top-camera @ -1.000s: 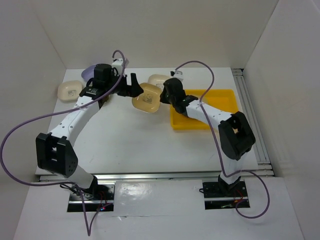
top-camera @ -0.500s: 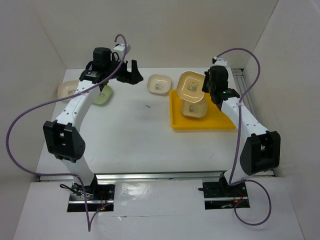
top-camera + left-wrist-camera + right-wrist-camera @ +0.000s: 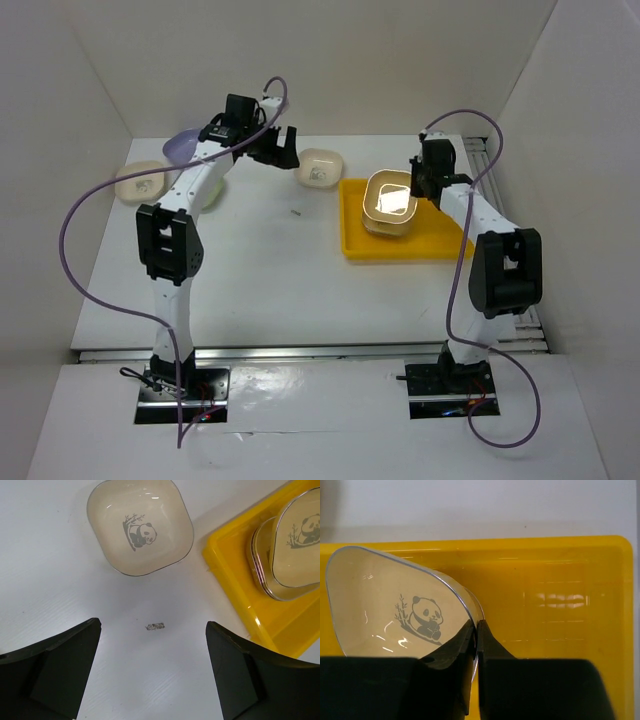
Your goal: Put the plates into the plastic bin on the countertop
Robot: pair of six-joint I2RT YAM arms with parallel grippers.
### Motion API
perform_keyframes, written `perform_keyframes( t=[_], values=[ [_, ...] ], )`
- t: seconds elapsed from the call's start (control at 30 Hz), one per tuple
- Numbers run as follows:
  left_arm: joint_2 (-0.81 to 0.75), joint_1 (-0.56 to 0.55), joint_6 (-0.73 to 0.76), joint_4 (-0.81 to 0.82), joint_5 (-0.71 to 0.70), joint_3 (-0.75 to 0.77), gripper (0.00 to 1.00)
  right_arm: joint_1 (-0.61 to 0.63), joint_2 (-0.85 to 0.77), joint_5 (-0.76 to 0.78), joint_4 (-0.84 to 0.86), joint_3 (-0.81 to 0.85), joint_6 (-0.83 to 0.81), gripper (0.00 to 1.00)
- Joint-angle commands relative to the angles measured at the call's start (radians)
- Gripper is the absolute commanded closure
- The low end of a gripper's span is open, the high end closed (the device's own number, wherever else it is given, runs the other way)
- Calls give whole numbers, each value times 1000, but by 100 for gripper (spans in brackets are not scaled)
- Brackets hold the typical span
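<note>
Plate (image 3: 385, 600), glossy, perhaps pale yellow, panda-printed

We see a white table (image 3: 270, 280) with white walls on three sides. The back wall (image 3: 330, 60) is plain. The left wall (image 3: 60, 110) looks a bit grey and the right wall (image 3: 585, 150) is brighter. A shiny metal rail (image 3: 300, 352) runs along the table's near edge. A tiny dark speck (image 3: 296, 211) lies on the table. Light gleams off the smooth white board (image 3: 310, 385) in front.

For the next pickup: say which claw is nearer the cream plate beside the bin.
Left claw, open near the cream plate; right claw over the bin, gripping another plate.
</note>
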Motion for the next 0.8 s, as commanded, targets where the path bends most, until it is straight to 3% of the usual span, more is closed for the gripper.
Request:
perform_keyframes(
  t=[0.0, 0.07, 0.1, 0.13, 0.33, 0.6, 0.77],
  values=[
    [57, -6, -11, -1, -32, 66, 1, -5, 6, -33, 48, 48, -25, 79],
    [80, -6, -20, 21, -32, 76, 1, -5, 7, -23, 88, 37, -9, 37],
    [90, -6, -20, 32, -32, 76, 1, -5, 7, -23, 97, 37, -8, 4],
    [99, -6, -29, 42, -32, 76, 1, -5, -4, -32, 108, 37, 4, 0],
    [155, -6, -81, 183, -53, 85, 1, 13, -110, -133, 183, 24, 74, 0],
    [329, -34, -107, 262, -122, 244, 1, 145, -295, -178, 312, -205, 113, 0],
    [480, -43, -118, 271, -218, 356, 14, 246, -412, -153, 379, -340, 197, 0]
  ],
)
